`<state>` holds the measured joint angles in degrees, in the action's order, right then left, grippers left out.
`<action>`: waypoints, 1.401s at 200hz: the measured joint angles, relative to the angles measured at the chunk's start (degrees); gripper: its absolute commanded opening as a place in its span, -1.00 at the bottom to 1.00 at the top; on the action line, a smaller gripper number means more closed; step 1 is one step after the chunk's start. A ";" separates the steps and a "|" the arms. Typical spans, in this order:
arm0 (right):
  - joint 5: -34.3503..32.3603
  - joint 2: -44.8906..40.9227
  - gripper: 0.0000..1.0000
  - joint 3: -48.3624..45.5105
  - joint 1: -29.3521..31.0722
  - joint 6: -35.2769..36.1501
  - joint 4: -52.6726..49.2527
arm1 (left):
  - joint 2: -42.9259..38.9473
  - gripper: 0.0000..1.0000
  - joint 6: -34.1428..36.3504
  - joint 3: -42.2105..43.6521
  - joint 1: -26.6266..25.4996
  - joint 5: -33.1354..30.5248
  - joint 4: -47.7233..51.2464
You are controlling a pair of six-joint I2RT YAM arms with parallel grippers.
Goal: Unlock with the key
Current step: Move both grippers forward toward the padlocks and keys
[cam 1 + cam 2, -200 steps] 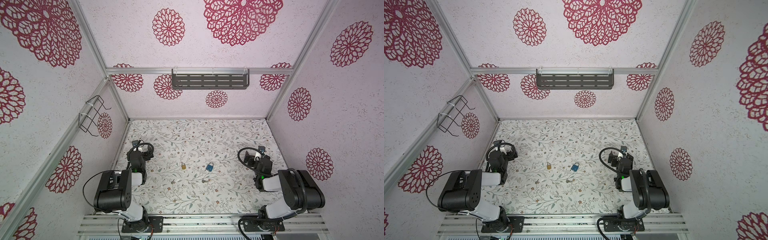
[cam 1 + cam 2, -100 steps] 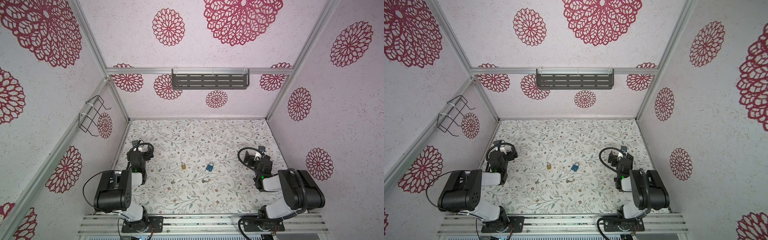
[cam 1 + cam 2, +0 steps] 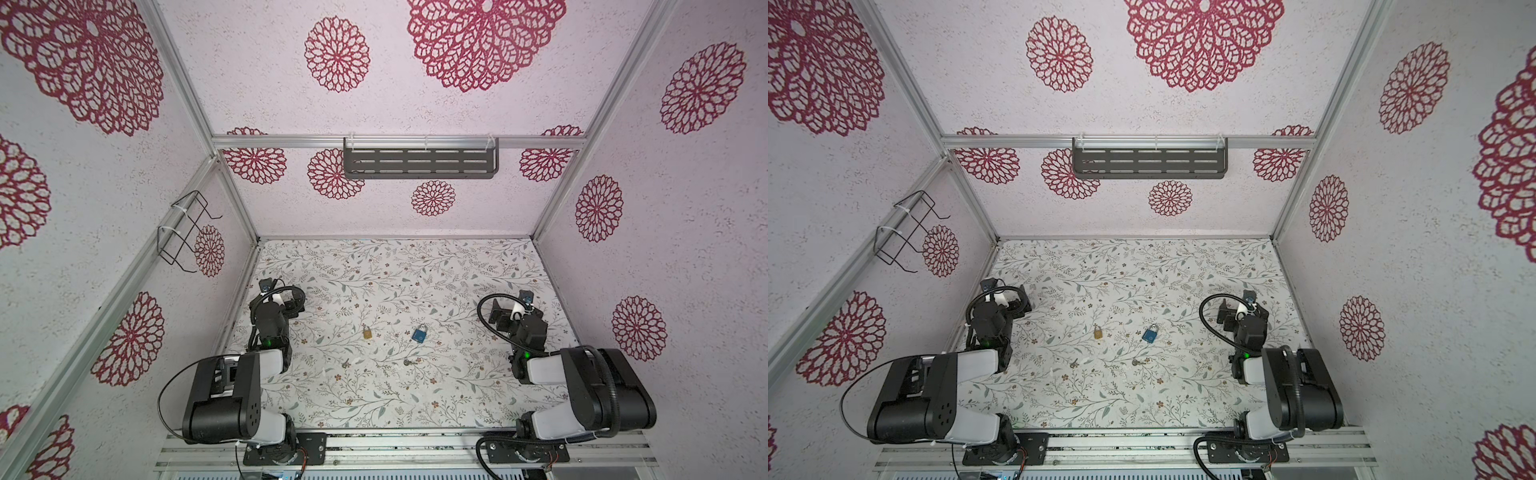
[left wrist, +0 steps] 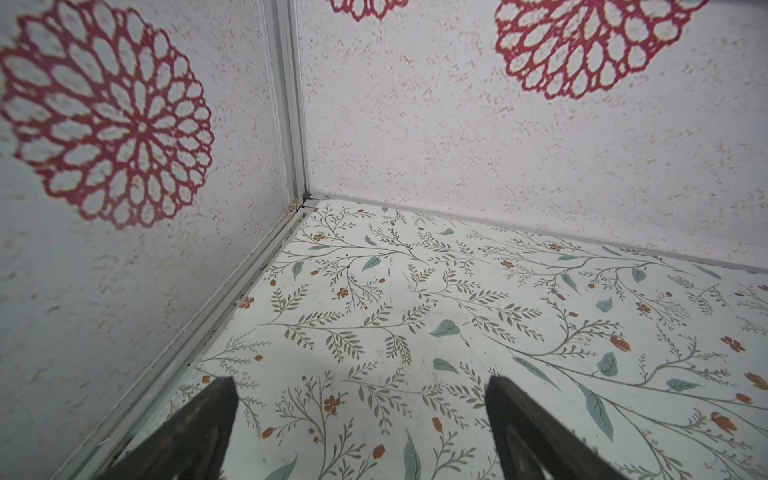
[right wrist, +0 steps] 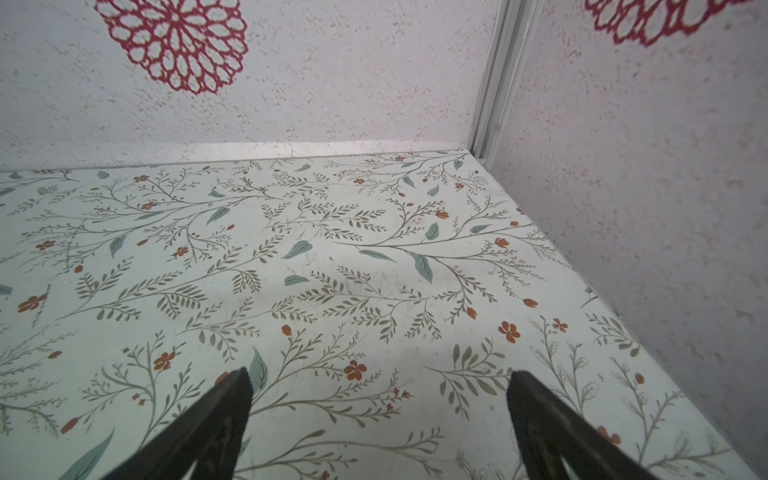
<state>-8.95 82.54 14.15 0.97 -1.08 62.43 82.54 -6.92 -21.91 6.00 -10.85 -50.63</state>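
Floral tabletop (image 3: pixel 374 270): brass padlock (image 3: pixel 367 332), blue padlock (image 3: pixel 419 333)

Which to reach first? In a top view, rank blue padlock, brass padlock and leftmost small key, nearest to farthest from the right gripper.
From right gripper:
1. Blue padlock, right of centre.
2. Brass padlock, left of centre.
3. Small dark key, front left.

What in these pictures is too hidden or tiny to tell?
Gold padlock, blue padlock: too small in both top views to see keyholes or whether they're locked.
Key near the gold padlock, key near the blue padlock: teeth too small, same views.
Both wrist views: padlocks and keys fall outside the frame.
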 measured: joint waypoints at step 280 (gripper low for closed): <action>11.72 -33.83 0.98 12.94 2.95 -28.52 -62.93 | -38.58 0.95 -40.76 -4.76 5.03 20.96 54.58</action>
<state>2.76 48.71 27.09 3.92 -29.61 -0.49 43.97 -47.68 -26.68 11.03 10.11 3.95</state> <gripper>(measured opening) 0.989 0.974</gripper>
